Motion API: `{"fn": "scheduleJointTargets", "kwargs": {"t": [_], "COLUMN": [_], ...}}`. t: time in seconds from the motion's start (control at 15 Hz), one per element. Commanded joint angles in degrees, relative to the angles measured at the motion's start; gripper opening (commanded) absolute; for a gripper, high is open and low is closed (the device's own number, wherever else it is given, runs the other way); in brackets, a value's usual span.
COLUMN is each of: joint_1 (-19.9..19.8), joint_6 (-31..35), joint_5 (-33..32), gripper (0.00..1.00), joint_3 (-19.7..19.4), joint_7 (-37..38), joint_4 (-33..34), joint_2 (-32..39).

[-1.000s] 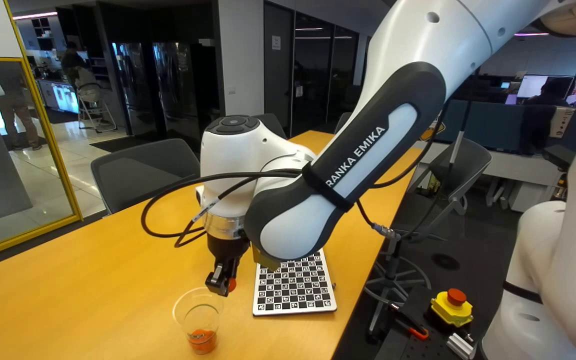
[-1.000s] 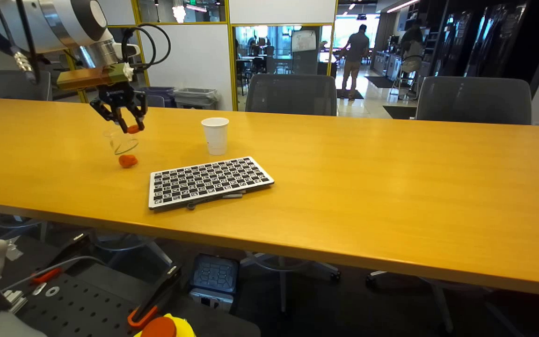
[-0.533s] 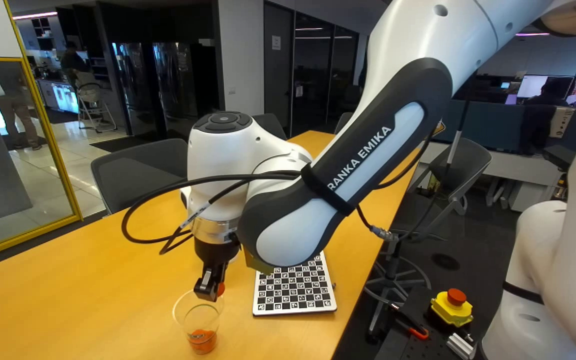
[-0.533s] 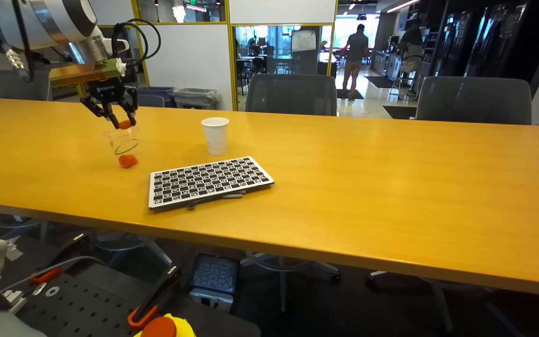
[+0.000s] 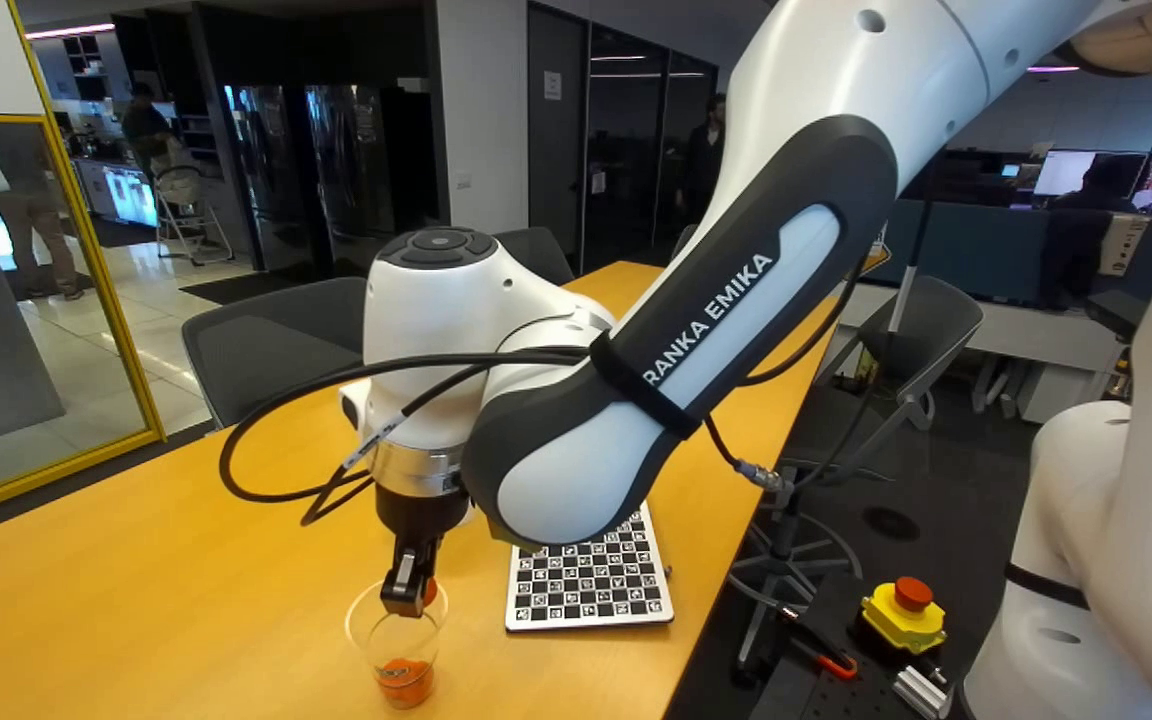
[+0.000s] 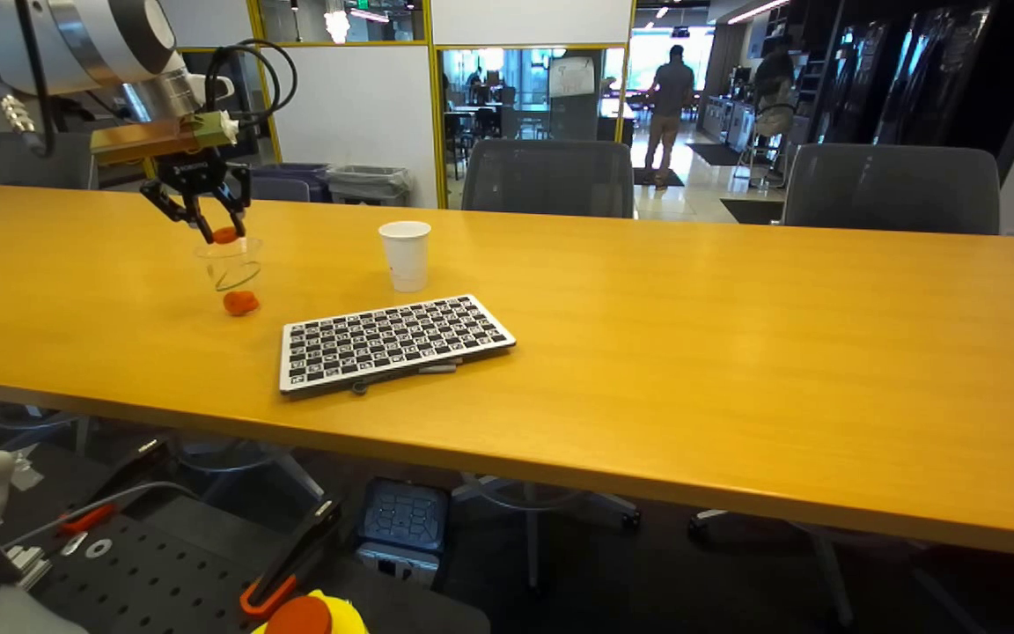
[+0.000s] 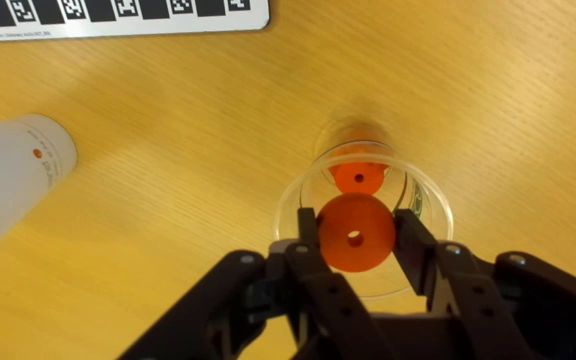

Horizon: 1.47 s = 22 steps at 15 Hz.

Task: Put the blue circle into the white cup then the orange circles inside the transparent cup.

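Clear plastic cup (image 5: 386,645): upright, with several round orange discs (image 7: 348,184) lying at its bottom.
Black two-finger gripper (image 7: 356,231): the fingers pinch one more orange disc (image 7: 353,215) by its sides, at the mouth of the clear cup.
White tapered paper cup (image 6: 404,260): upright, to the right of the clear cup in an exterior view.

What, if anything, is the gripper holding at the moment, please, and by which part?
An orange circle, pinched in the gripper by opposite sides of its round edge, leaving the face with the hole uncovered.
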Motion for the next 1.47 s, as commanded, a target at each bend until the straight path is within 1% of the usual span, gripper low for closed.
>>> {"fn": "scheduleJointTargets", "kwargs": {"t": [0.0,0.07,0.13,0.2,0.27,0.33,0.4,0.53,0.6,0.67,0.93,1.07,1.13,1.4], "joint_1": [-0.1,-0.2,-0.2,-0.2,-0.3,-0.4,-0.4,-0.6,-0.8,-1.1,-2.8,-4.3,-5.1,-7.3], "joint_6": [0.7,0.6,0.4,0.4,0.3,0.3,0.2,-0.3,-1.3,-3.1,-8.4,-13.6,-16.3,-26.9], "joint_5": [3.0,3.5,4.0,4.5,5.0,5.7,6.0,6.3,5.6,3.9,3.2,3.1,3.9,6.6], "gripper": [0.25,0.25,0.42,0.67,0.68,0.73,0.82,0.95,1.00,1.00,1.00,1.00,1.00,1.00], "joint_3": [0.0,0.0,0.0,0.0,0.0,0.0,0.0,-0.2,-0.5,-1.2,-3.3,-4.3,-4.8,-6.8], "joint_7": [-4.2,-4.9,-5.6,-6.1,-6.7,-7.4,-7.9,-8.1,-7.4,-5.3,1.0,4.6,5.6,4.9], "joint_4": [1.9,2.0,2.2,2.4,2.5,2.6,2.7,2.8,2.8,2.3,-0.8,-1.9,-2.5,-6.2], "joint_2": [1.2,1.3,1.4,1.6,1.8,1.9,2.0,2.0,1.6,0.2,-6.8,-10.8,-12.8,-22.3]}}
